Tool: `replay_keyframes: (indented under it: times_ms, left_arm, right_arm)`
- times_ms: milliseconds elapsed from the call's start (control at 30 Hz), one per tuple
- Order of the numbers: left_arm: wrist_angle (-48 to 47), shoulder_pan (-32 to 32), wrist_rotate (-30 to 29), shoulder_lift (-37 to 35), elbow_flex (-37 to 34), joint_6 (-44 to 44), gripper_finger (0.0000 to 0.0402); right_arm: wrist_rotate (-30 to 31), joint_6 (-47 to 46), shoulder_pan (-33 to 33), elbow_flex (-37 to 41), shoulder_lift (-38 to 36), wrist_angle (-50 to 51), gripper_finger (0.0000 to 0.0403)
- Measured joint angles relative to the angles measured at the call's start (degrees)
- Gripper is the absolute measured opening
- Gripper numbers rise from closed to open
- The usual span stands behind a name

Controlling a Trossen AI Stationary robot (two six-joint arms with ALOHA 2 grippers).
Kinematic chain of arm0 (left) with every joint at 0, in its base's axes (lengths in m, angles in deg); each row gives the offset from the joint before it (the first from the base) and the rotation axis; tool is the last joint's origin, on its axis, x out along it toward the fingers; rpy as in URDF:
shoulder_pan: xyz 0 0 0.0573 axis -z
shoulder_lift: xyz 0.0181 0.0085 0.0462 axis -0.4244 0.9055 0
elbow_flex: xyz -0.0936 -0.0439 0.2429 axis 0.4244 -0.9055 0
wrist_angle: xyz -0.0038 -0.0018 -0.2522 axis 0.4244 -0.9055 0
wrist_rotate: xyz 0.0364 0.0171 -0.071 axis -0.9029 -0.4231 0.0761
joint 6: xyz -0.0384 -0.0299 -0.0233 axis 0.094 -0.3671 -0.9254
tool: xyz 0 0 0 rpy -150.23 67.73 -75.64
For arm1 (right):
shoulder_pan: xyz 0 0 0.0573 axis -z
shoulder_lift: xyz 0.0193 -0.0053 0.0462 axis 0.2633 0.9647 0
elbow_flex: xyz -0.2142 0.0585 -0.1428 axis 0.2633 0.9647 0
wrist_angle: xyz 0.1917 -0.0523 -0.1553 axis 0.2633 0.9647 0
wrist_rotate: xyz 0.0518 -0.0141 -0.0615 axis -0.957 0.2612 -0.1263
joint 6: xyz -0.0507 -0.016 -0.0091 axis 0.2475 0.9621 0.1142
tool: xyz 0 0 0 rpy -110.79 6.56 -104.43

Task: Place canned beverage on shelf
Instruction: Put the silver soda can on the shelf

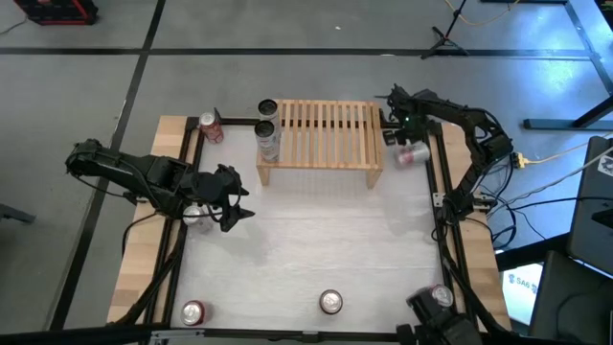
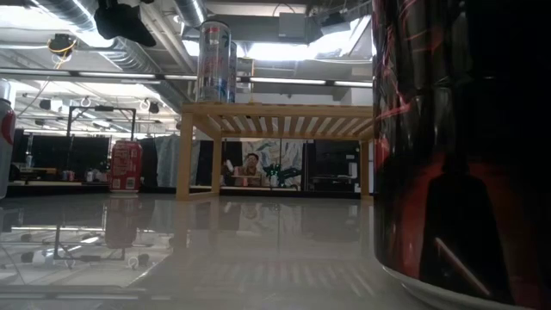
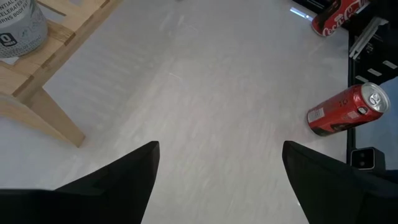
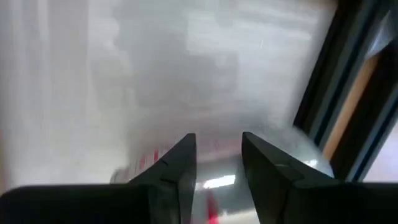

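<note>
- Reaching along the table's right edge with the right arm: elbow folded back by the side rail, forearm pointed at the far right corner, right gripper (image 1: pixel 396 132) low beside the right end of the pale wooden slatted shelf (image 1: pixel 321 134).
- Showing only a narrow gap between the two dark fingers in the right wrist view (image 4: pixel 217 142), with a blurred silvery-and-red beverage can (image 1: pixel 414 151) right at the tips; cannot tell whether clenched on it or merely touching.
- Lying off the shelf, that can, on the white tabletop just beside the shelf's right leg.
- Stretching in from the left edge with the left arm, nearly level, left gripper (image 1: pixel 228 199) over the table's left part, well apart from the shelf's front left leg.
- Spread wide and grasping nothing, the left fingers (image 3: pixel 124 180), with bare tabletop between them.
- Standing upright at the shelf's left end: a tall silver can with blue print (image 2: pixel 213 60) and a second can (image 1: pixel 267 107) behind it.
- Standing upright left of the shelf: a red cola can (image 3: pixel 347 109).
- Filling the low view's right side: a dark can with red markings (image 2: pixel 465 146), near the table's front edge.
</note>
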Motion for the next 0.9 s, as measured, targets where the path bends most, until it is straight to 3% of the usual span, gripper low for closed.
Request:
replay_keyframes:
  times_ms: [367, 600, 700, 800, 900]
  left_arm:
    - [0.00, 0.01, -0.17, 0.00, 0.00, 0.01, 0.0330]
    - [-0.02, 0.00, -0.17, 0.00, -0.01, -0.07, 0.0330]
    - [0.02, 0.02, -0.20, 0.00, 0.00, -0.09, 0.0330]
    - [1.22, 0.02, -0.84, 0.00, -0.02, 0.31, 0.0330]
    - [3.61, 0.00, -1.79, 0.00, -0.02, 1.40, 0.0330]
  right_arm:
    - [-6.26, 1.66, -3.16, -0.05, -6.03, 15.04, 0.0122]
    - [-5.87, 1.62, -11.06, -0.03, -17.59, 23.31, 0.0122]
    - [-4.14, -1.33, -15.79, 1.74, -23.34, 21.97, 0.0122]
    - [3.96, -8.27, -18.72, 6.93, -27.83, 14.84, 0.0122]
    - [7.16, -12.80, -19.51, 14.34, -30.89, 7.63, 0.0122]
